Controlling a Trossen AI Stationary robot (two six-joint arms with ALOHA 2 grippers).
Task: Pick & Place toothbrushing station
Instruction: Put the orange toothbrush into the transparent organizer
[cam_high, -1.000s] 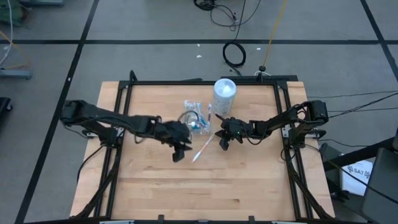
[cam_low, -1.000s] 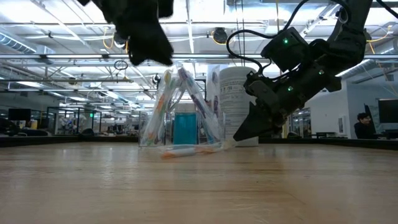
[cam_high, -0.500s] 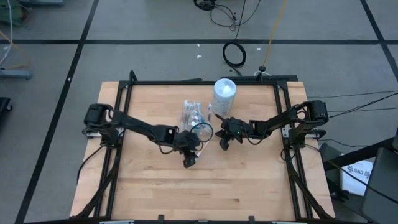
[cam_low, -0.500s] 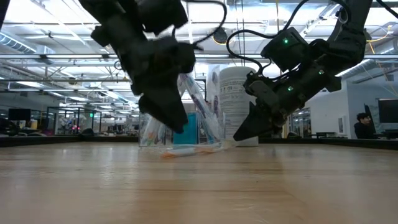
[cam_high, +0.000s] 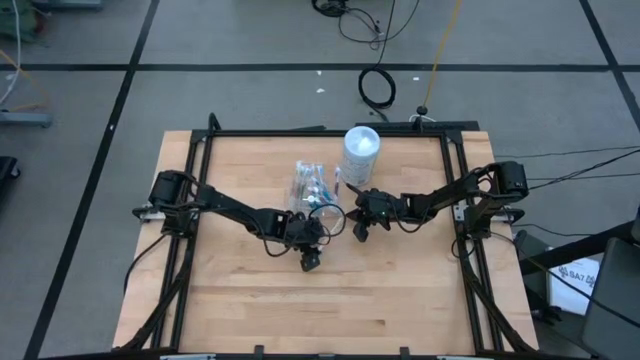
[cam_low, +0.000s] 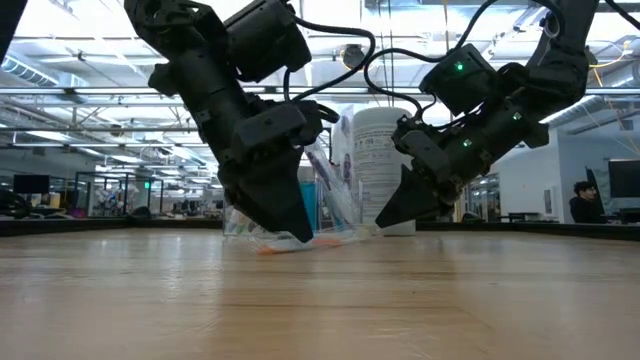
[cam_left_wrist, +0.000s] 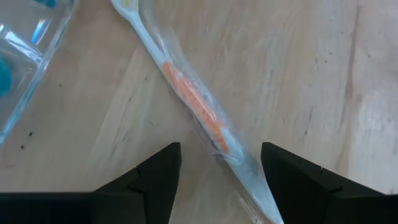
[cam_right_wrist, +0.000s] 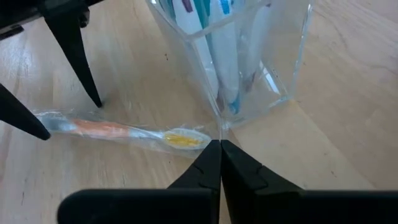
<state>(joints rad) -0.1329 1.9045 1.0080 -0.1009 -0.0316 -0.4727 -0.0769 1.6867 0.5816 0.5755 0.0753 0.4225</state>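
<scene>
A white canister (cam_high: 361, 150) stands upright on the wooden table (cam_high: 240, 300).

My two arms are matte black, jointed, with loose black cables looped along them. The right arm (cam_low: 480, 100) shows small green lights; fingers (cam_left_wrist: 155, 180) taper to points.

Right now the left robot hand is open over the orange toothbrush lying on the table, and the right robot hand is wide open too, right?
Not quite. The right gripper is shut, its fingers pressed together beside the clear cup, as the right wrist view shows. The rest holds: the left gripper is open, its fingers on either side of the orange toothbrush lying on the table.
</scene>
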